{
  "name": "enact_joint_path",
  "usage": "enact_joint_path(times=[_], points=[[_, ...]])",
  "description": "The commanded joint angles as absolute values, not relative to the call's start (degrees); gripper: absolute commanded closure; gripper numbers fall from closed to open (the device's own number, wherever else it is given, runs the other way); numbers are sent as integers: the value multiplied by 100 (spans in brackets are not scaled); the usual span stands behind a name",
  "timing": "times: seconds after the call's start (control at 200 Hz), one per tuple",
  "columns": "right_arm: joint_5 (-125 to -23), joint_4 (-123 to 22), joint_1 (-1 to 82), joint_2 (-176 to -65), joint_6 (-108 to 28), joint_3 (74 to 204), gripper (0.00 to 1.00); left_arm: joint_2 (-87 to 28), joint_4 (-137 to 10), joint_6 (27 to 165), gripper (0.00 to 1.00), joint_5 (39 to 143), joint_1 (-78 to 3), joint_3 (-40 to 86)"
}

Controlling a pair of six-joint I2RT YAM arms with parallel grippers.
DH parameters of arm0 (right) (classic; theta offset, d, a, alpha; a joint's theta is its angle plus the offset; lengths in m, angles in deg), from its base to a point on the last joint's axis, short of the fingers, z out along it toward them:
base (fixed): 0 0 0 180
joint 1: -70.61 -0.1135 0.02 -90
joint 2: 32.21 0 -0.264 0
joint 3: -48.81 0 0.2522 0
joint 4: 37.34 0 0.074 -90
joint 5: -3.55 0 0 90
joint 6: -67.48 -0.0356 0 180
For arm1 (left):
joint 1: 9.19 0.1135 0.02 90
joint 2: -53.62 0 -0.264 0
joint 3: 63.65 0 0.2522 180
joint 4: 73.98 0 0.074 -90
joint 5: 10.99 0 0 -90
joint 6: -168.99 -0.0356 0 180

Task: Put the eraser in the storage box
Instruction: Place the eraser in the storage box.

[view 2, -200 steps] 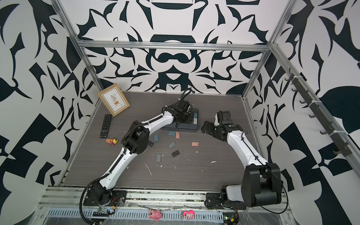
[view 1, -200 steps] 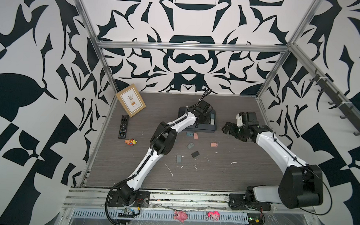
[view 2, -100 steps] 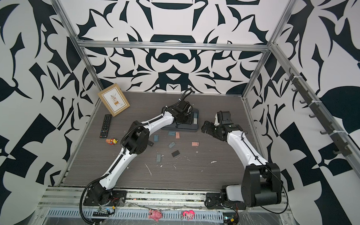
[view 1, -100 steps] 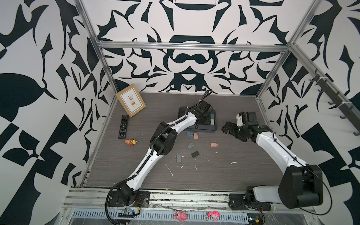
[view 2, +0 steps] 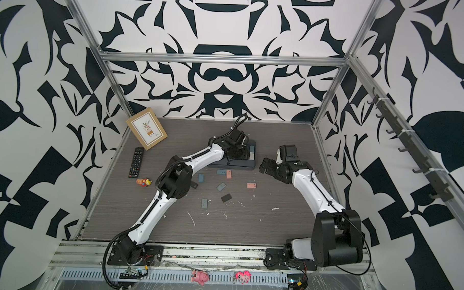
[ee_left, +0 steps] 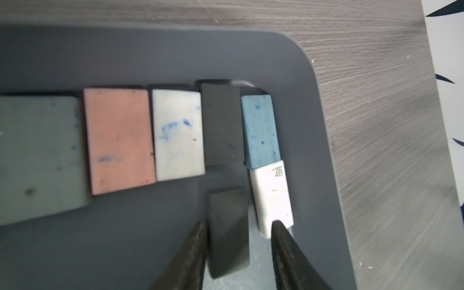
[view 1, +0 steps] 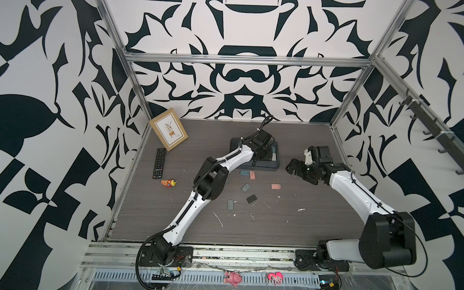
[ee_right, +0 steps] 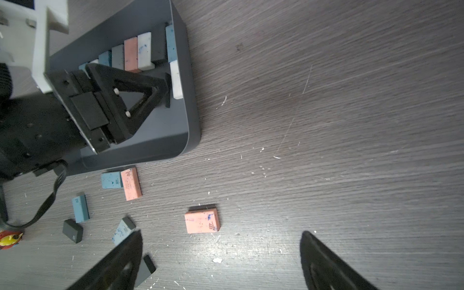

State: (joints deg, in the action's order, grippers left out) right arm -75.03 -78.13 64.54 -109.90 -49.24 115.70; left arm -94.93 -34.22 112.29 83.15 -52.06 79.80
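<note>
Left wrist shows eraser (ee_left: 227, 233) inside left end effector (ee_left: 238, 224).

The left hand (ee_right: 163, 86) hangs inside the storage box (ee_right: 193, 130), its tips seemingly beside a white eraser (ee_right: 176, 80).

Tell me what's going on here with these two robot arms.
The left pincer is down in the grey storage box, jaws apart around a dark eraser beside a row of erasers already inside. The eraser looks released, not gripped. The right pincer hangs open over the table, where several loose erasers wait.
</note>
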Motion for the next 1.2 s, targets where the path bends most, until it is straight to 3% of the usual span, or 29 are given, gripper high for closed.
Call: enact_joint_path(times=[0.0,0.89,1.195], points=[[-7450,-7734,6474,-10830,-4959,11566,1,-9298,-3267,11498,54,8486,-5238,7760],[-7532,-7920,6462,-10636,-5092,10995,1,-9712,-3415,11889,51,8700,-5218,8485],[-7827,-7919,6056,-10890,-5367,10917,1,-9536,-3416,11889,46,8743,-5192,8264]])
